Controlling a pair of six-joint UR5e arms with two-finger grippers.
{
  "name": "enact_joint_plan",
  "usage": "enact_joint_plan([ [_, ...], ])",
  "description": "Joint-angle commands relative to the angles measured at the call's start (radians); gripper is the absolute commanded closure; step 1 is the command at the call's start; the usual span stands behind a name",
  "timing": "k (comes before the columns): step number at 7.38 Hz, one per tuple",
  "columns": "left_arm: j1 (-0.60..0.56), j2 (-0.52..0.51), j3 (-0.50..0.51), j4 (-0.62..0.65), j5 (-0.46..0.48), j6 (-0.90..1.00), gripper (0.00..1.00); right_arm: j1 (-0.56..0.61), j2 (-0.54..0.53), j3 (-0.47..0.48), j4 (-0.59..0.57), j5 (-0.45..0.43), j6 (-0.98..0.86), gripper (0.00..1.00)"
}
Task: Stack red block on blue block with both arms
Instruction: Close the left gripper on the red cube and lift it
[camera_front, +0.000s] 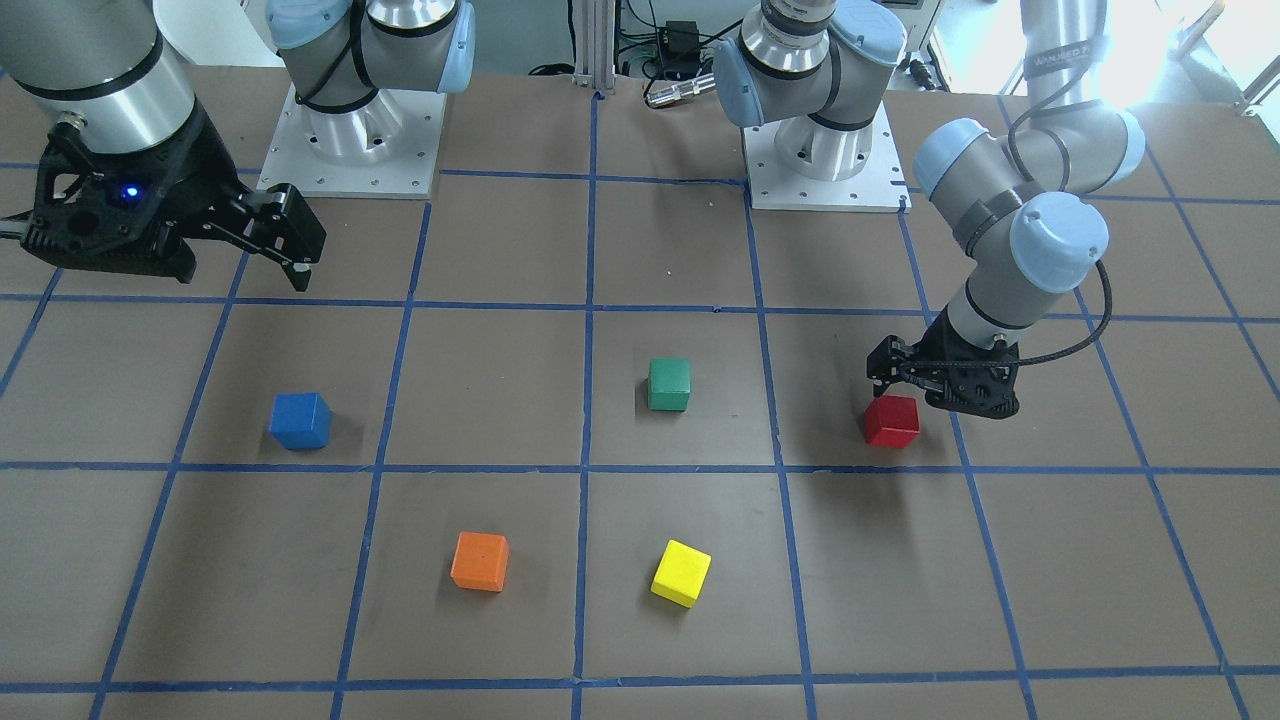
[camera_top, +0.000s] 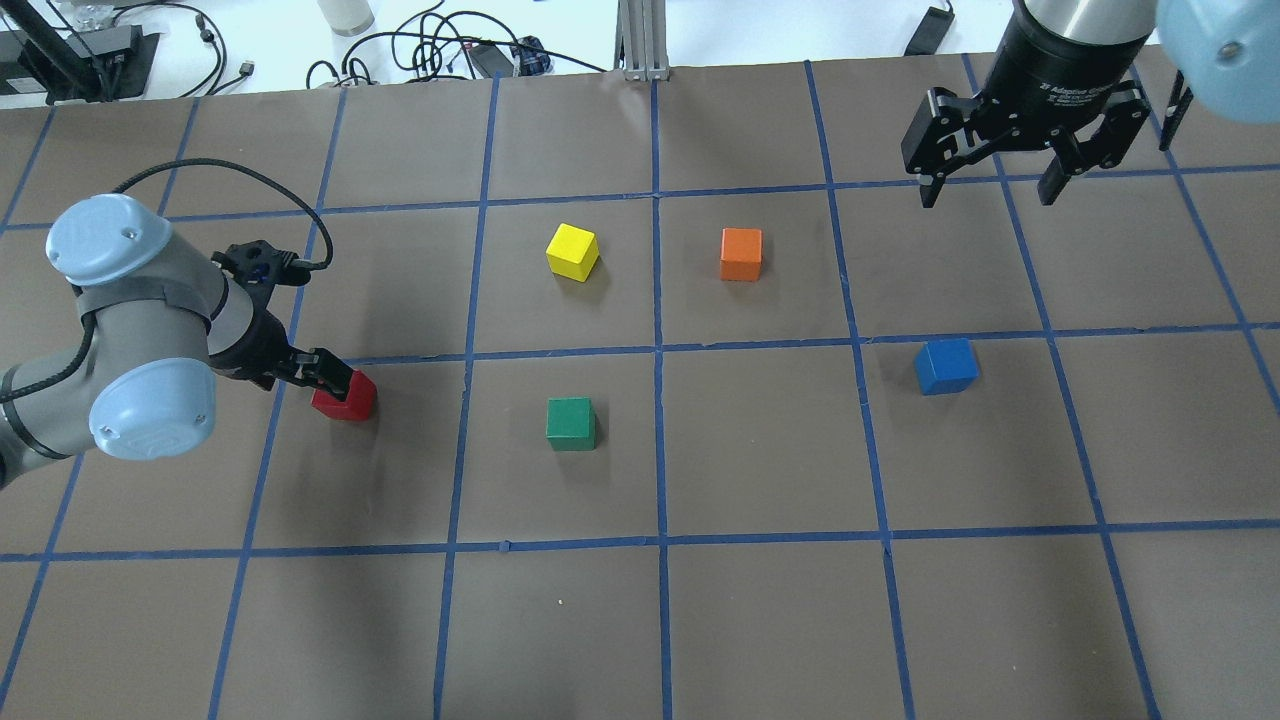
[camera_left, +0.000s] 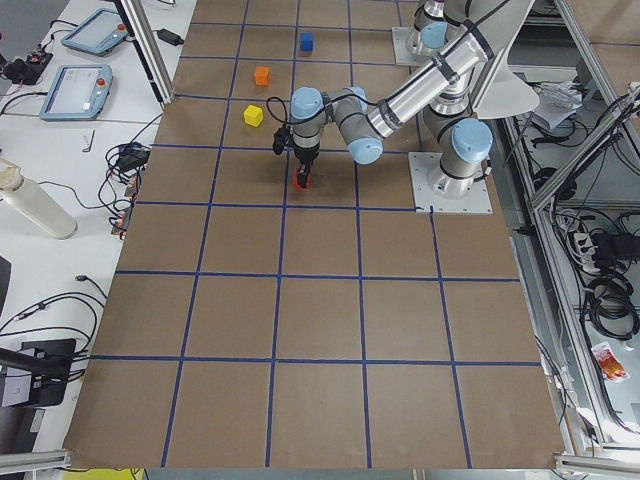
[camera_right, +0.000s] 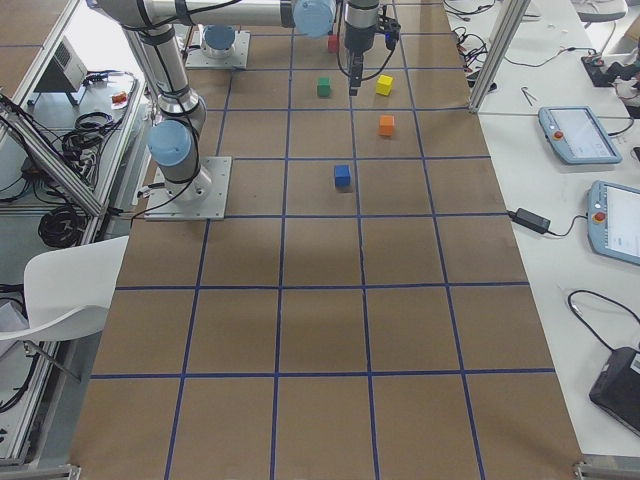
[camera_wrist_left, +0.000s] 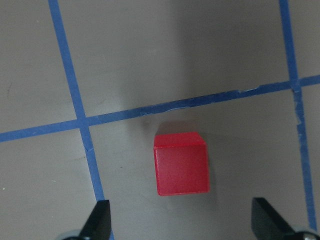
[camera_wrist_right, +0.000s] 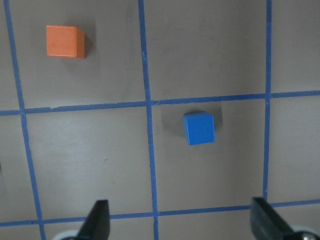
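The step in hand is the pick-up of the red block (camera_wrist_left: 181, 164), judged from the position of the left claw (camera_wrist_left: 182, 220). It hangs directly over the block with its jaws spread wide and nothing between them. In the left wrist view the block lies centred between the two fingertips (camera_wrist_left: 100, 220) but touches neither. The block rests flat on the tabletop (camera_top: 760, 620). In the overhead view it sits at 9 o'clock from the green block (camera_top: 571, 423), just below a blue tape line. The blue block (camera_top: 946, 366) stands well apart, at roughly 3 o'clock from the green one, and nothing rests on it. The right claw (camera_top: 985, 192) hovers high at about 12 o'clock from the blue block – jaws apart, empty. The next move probably calls for a straight descent until the pads flank two opposite faces of the red block, followed by closing squarely. Since the blocks lie far apart, a transfer toward the right arm may be required – the stack is not yet begun.
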Motion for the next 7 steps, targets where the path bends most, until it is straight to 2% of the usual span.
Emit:
enact_joint_plan([
  [1,-0.003,-0.037,-0.01,0.024,-0.005,0.002,0.0,0.0,0.001,0.0,0.001,0.0,0.0,0.0],
  [2,-0.003,-0.046,-0.008,0.049,-0.006,-0.007,0.12,0.0,0.001,0.0,0.001,0.0,-0.002,0.0],
  [3,-0.005,-0.052,-0.007,0.076,-0.007,-0.025,0.4,0.0,0.001,0.0,0.002,0.0,-0.002,0.0],
  [4,-0.008,-0.054,-0.007,0.096,0.0,-0.043,0.73,0.0,0.001,0.002,0.004,0.0,0.0,0.0],
  [5,-0.032,-0.046,0.001,0.096,-0.011,-0.124,0.89,0.0,-0.001,0.002,0.004,0.0,0.0,0.0],
  [6,-0.08,-0.023,0.033,0.08,-0.002,-0.171,0.94,0.0,-0.001,0.002,0.004,0.001,0.001,0.0],
  [7,-0.136,0.0,0.094,0.029,0.001,-0.188,0.95,0.0,-0.001,0.002,0.005,0.0,0.001,0.0],
])
